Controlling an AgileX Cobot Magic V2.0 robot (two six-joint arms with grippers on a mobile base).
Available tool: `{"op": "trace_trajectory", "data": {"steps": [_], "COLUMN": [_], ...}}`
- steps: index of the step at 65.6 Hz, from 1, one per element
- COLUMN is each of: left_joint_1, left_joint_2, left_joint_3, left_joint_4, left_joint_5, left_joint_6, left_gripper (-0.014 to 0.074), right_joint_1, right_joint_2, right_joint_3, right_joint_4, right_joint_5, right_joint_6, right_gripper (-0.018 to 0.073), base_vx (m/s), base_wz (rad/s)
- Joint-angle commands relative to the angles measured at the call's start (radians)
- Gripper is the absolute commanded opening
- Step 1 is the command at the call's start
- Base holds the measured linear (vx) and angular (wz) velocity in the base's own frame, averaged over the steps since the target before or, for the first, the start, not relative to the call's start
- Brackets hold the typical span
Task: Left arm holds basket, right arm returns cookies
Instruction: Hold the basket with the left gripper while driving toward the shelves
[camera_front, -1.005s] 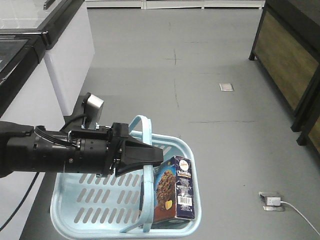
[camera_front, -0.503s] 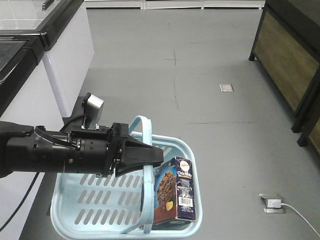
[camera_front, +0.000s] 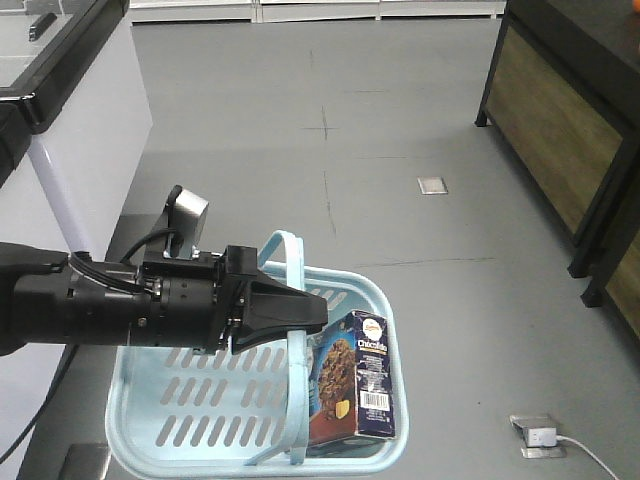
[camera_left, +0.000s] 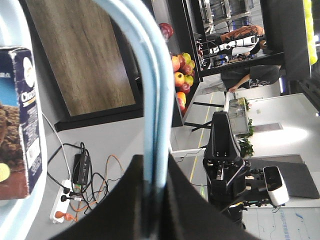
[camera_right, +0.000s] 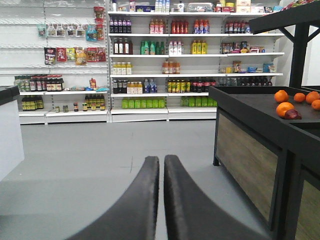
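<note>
The light blue basket hangs above the grey floor in the front view. My left gripper is shut on its two arched handles, which are pressed together. The left wrist view shows the same handles running up from between the black jaws of the left gripper. The cookies, a dark navy and brown box, stand upright in the basket's right end and show again at the left edge. My right gripper points along the aisle, shut on nothing; it is outside the front view.
A white counter runs along the left. A dark wood-panelled stand is on the right, bearing oranges. A power strip and a metal plate lie on the floor. Shelves of bottles stand far ahead.
The floor marks, counter and stand have shifted left and down in the front view, so the viewpoint has moved. The left arm, basket and cookies keep the same place in the frame.
</note>
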Motion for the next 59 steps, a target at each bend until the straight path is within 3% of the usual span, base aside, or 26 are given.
{"op": "trace_trajectory", "data": {"steps": [1, 59], "left_joint_1": [-0.007, -0.007], "left_joint_2": [-0.041, -0.041], "left_joint_3": [-0.036, -0.036], "left_joint_4": [-0.122, -0.122], "left_joint_5": [0.062, 0.062], "left_joint_6": [0.006, 0.006], "left_gripper": [-0.0003, -0.0003], "right_joint_1": [-0.001, -0.001], "right_joint_2": [-0.012, -0.012], "right_joint_3": [0.016, 0.016], "right_joint_4": [-0.01, -0.01], "right_joint_5": [-0.077, -0.077], "right_joint_6": [-0.008, -0.008], "right_gripper": [-0.0006, -0.0006], "base_vx": [0.29, 0.36], "base_wz": [-0.09, 0.05]}}
